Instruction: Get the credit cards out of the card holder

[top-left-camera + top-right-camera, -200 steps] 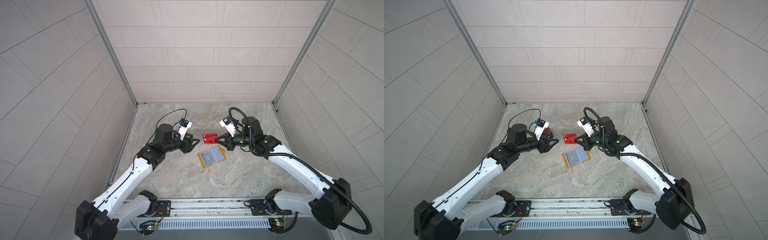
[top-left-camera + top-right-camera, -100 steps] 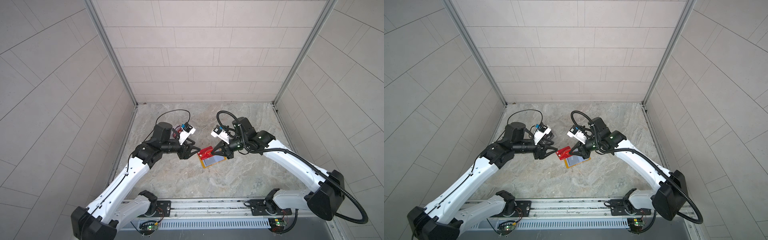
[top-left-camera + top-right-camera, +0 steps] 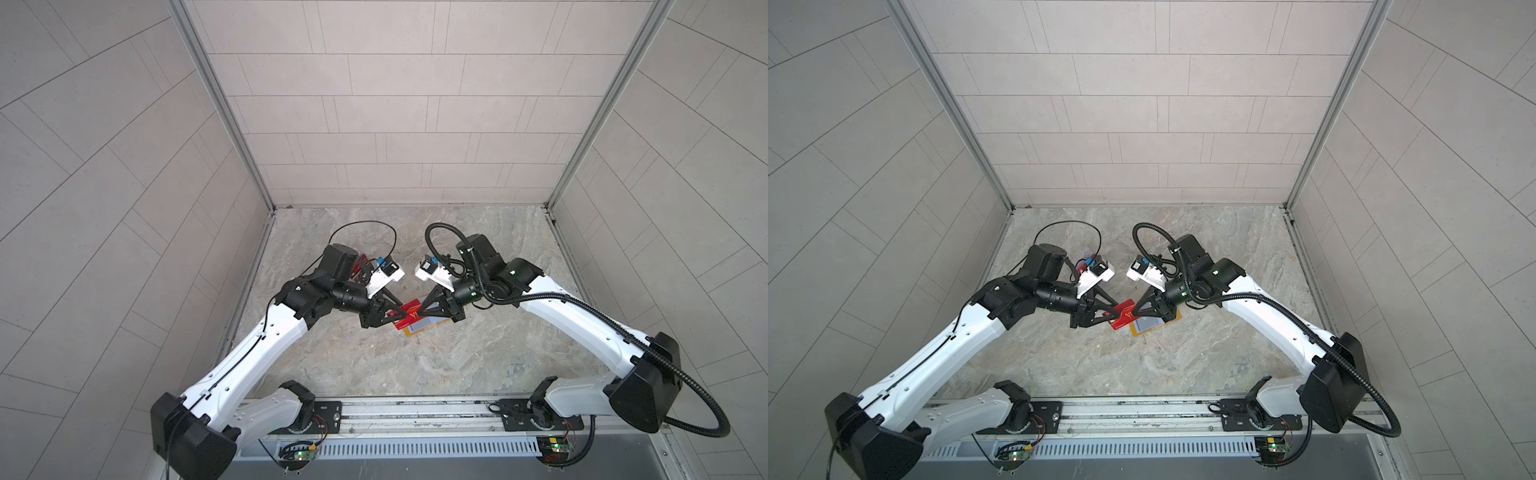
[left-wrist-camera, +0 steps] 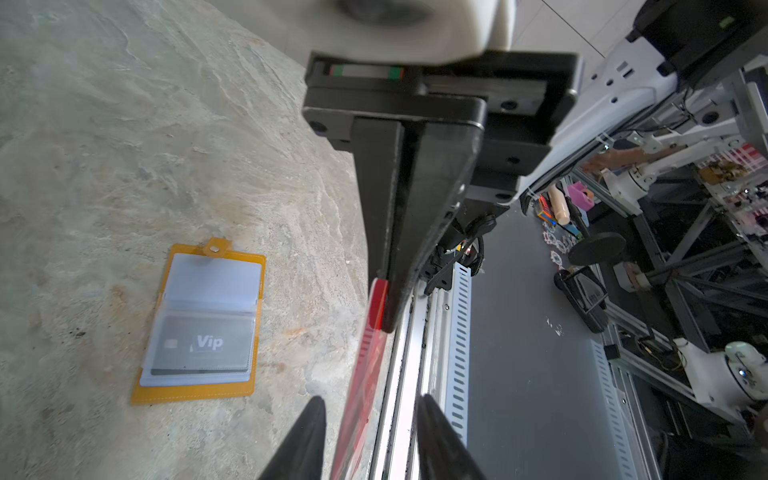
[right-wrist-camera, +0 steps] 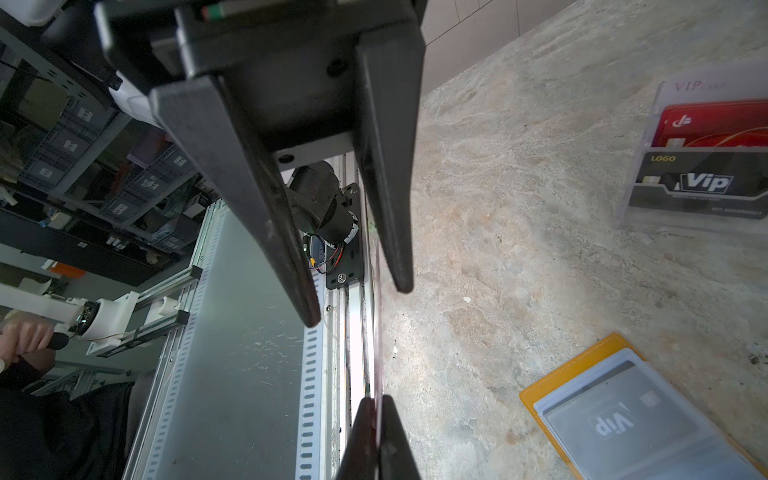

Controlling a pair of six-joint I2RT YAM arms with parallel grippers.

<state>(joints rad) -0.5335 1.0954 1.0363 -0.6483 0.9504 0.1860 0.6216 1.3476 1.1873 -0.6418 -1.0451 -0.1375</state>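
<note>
Right hand [image 3: 420, 311]: pinching the red card [image 3: 409, 311], frame centre.
Left hand [image 3: 395, 318]: spread, astride the card's free end.
Card axis: from hand to hand.

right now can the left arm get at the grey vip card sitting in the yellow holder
Probably not yet. The left gripper stands open astride the red card that the right gripper holds up off the table, and the grey Vip card lies flat inside a clear sleeve of the card holder.
</note>
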